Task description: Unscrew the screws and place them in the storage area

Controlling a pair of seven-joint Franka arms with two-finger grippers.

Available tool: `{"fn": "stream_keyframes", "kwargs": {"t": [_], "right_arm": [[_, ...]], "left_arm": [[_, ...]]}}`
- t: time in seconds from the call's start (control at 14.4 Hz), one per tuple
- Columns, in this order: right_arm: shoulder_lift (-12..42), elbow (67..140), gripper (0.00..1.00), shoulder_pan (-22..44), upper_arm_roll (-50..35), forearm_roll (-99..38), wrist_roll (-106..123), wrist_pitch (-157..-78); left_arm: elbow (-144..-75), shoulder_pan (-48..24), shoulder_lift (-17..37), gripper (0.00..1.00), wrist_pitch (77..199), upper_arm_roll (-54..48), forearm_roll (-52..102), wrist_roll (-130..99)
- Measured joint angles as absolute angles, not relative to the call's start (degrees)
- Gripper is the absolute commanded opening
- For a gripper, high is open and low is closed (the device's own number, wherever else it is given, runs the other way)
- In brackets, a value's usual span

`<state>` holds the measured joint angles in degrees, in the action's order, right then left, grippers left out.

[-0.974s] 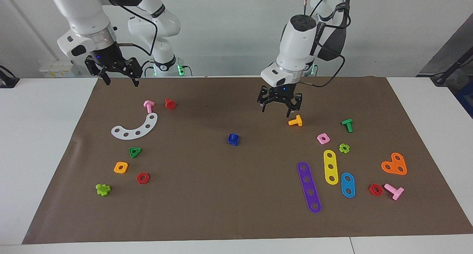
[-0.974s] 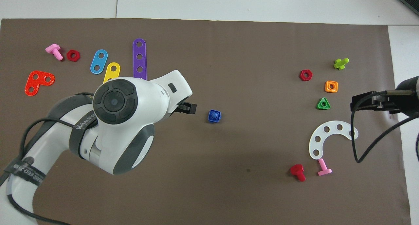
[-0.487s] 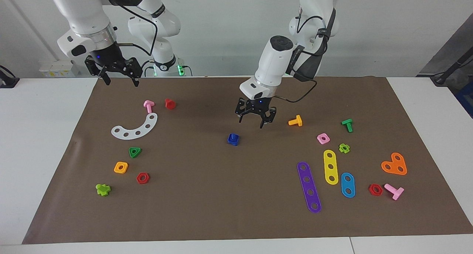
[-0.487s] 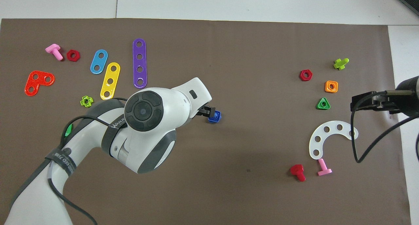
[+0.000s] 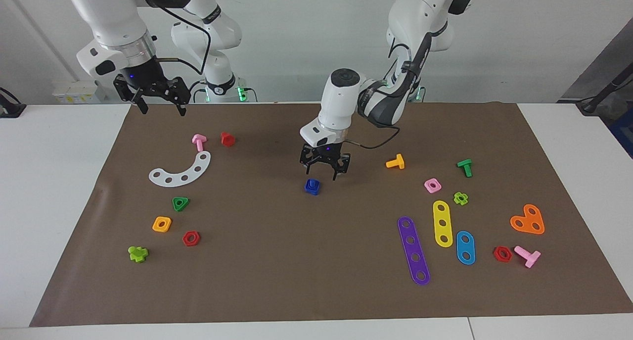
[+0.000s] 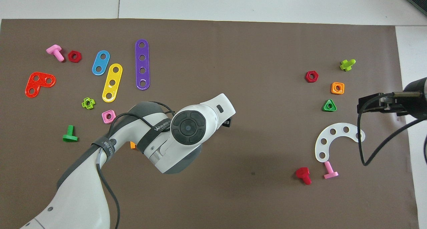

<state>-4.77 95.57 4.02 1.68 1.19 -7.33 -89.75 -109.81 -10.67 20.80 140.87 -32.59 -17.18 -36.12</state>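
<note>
The dark-blue screw (image 5: 312, 183) stands in a blue square nut (image 5: 312, 189) at the middle of the brown mat. My left gripper (image 5: 321, 174) is open and hangs just above it, a little toward the robots; in the overhead view the left hand (image 6: 190, 127) hides the screw. The storage area holds the white curved strip (image 5: 180, 170) (image 6: 333, 139), a green triangular nut (image 5: 180, 203), an orange square nut (image 5: 161, 224) and a red hexagonal nut (image 5: 191, 238). My right gripper (image 5: 162, 107) is open and empty and waits over the mat's edge by the storage area.
A pink bolt (image 5: 199, 142) and a red bolt (image 5: 227, 139) lie near the white strip. An orange bolt (image 5: 395, 162), green bolt (image 5: 465, 167), pink nut (image 5: 432, 185) and purple (image 5: 413, 250), yellow (image 5: 442, 223) and blue (image 5: 465, 247) strips lie toward the left arm's end.
My left gripper has moved from over the orange bolt toward the middle of the mat and lower, to just above the blue screw. The right arm has not moved.
</note>
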Motion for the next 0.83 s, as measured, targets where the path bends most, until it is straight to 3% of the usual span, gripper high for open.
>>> {"fn": "stream_keyframes", "kwargs": {"t": [0.42, 0.83], "right_arm": [[-4.77, 95.57, 1.0, 4.02, 1.68, 1.19, -7.33, -89.75], [-4.77, 95.57, 1.0, 4.02, 1.68, 1.19, -7.33, -89.75]], "left_arm": [[-109.79, -13.31, 24.73, 0.83, 142.89, -32.66, -18.92, -37.81], [-109.77, -13.28, 26.09, 0.58, 143.25, -32.47, -18.98, -37.87]]}}
